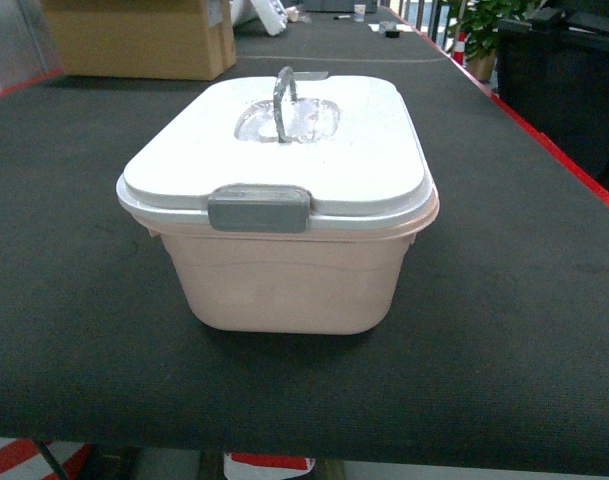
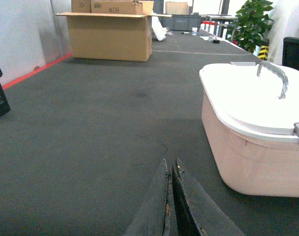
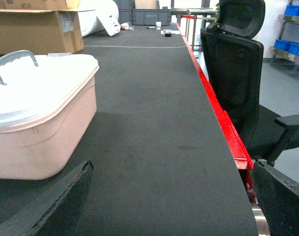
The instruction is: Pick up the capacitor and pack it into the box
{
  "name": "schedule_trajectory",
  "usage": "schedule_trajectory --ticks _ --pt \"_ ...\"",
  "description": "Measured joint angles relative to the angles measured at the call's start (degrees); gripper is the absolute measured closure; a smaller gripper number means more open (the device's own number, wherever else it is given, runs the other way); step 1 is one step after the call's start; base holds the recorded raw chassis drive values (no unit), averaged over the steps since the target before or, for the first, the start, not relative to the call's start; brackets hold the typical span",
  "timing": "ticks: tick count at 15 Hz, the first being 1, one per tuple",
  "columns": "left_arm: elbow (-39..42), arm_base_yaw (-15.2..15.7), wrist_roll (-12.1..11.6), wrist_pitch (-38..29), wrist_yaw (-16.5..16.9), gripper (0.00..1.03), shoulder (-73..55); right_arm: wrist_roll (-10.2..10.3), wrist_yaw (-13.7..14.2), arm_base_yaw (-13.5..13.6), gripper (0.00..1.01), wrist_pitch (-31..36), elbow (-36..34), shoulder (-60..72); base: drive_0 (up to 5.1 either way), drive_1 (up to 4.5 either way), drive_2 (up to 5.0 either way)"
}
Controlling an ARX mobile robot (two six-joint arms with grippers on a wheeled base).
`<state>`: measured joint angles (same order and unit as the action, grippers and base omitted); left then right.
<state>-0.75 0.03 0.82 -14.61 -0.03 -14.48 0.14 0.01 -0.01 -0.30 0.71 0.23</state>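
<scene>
i am seeing box (image 1: 284,270) sitting lidded, lid (image 1: 364,160) latched, so packing is blocked. left gripper (image 2: 171,196) is pressed closed, empty, box at its 2 o'clock; right gripper (image 3: 171,206) is spreading wide, empty. no capacitor showing.

Cardboard carton (image 2: 111,35) (flaps open), potted plant (image 2: 252,22), office chair (image 3: 237,73)

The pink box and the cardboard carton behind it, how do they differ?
The box is pale pink plastic with rounded corners; the carton is brown cardboard with square edges. The box is shut under a white lid; the carton's flaps stand open. The box sits nearer, the carton farther back. Both rest on the dark table.
</scene>
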Motion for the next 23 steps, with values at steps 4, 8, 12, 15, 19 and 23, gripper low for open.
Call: schedule_trajectory --ticks 4,8,12,15,19,23 --pt "0.0 0.0 0.0 4.31 0.0 1.01 4.17 0.02 0.02 0.0 0.03 0.0 0.0 0.0 0.0 0.0 0.0" --pt "-0.09 -0.04 -0.04 14.62 0.02 1.01 13.94 0.0 -0.02 0.0 0.03 0.02 0.0 0.0 0.0 0.0 0.0" --pt "-0.04 -0.04 -0.04 14.84 0.0 0.89 13.94 0.0 0.0 0.0 0.03 0.04 0.0 0.0 0.0 0.0 0.0" --pt "-0.04 -0.04 -0.02 14.84 0.0 0.51 13.94 0.0 0.0 0.0 0.03 0.0 0.0 0.0 0.0 0.0 0.0" --pt "-0.04 -0.04 -0.07 14.84 0.0 0.03 13.94 0.0 0.0 0.0 0.03 0.0 0.0 0.0 0.0 0.0 0.0" --pt "-0.04 -0.04 -0.09 14.84 0.0 0.05 13.94 0.0 0.0 0.0 0.03 0.0 0.0 0.0 0.0 0.0 0.0"
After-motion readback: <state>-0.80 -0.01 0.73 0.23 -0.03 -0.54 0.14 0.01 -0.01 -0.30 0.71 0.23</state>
